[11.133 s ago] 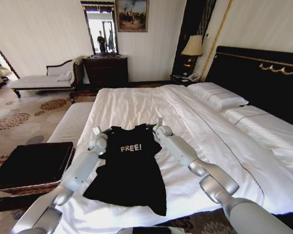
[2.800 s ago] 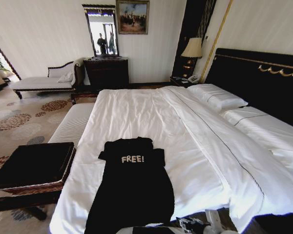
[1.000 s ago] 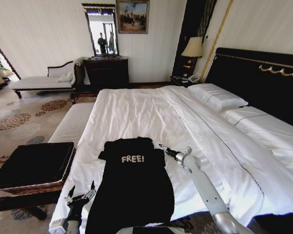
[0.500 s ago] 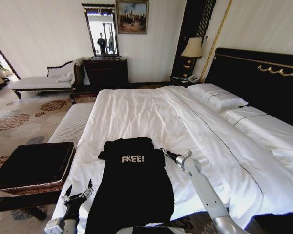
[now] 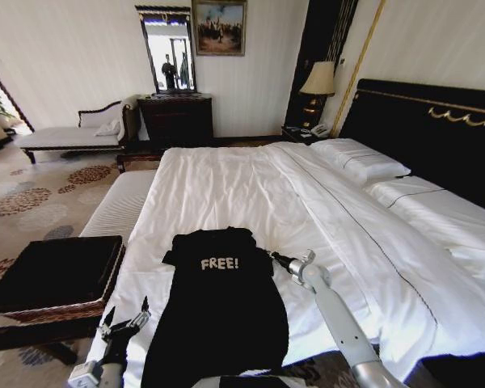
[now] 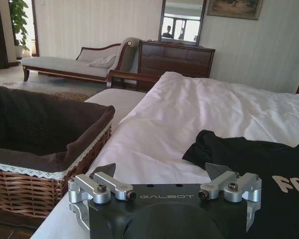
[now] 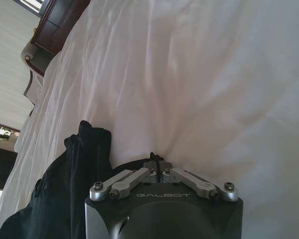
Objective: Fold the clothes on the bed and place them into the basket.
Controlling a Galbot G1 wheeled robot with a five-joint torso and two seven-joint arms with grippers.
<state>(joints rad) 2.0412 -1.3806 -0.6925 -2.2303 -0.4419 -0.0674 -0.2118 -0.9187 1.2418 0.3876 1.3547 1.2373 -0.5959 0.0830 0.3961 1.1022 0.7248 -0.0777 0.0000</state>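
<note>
left gripper (image 5: 125,318) spread at the t-shirt's (image 5: 220,311) 9 o'clock edge; right gripper (image 5: 280,260), pressed together, at its 2 o'clock sleeve edge.

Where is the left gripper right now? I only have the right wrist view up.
Observer: The left gripper is at the bed's near left edge, beside the T-shirt's lower left side, fingers open.
Operator: Is it touching the shirt?
Observer: It appears not. The left wrist view shows mostly white sheet between its fingertips, with the shirt off to one side.
Operator: And the basket?
Observer: The basket sits on a dark wooden bench by the bed's left side, close to that gripper, lined with black fabric.
</note>
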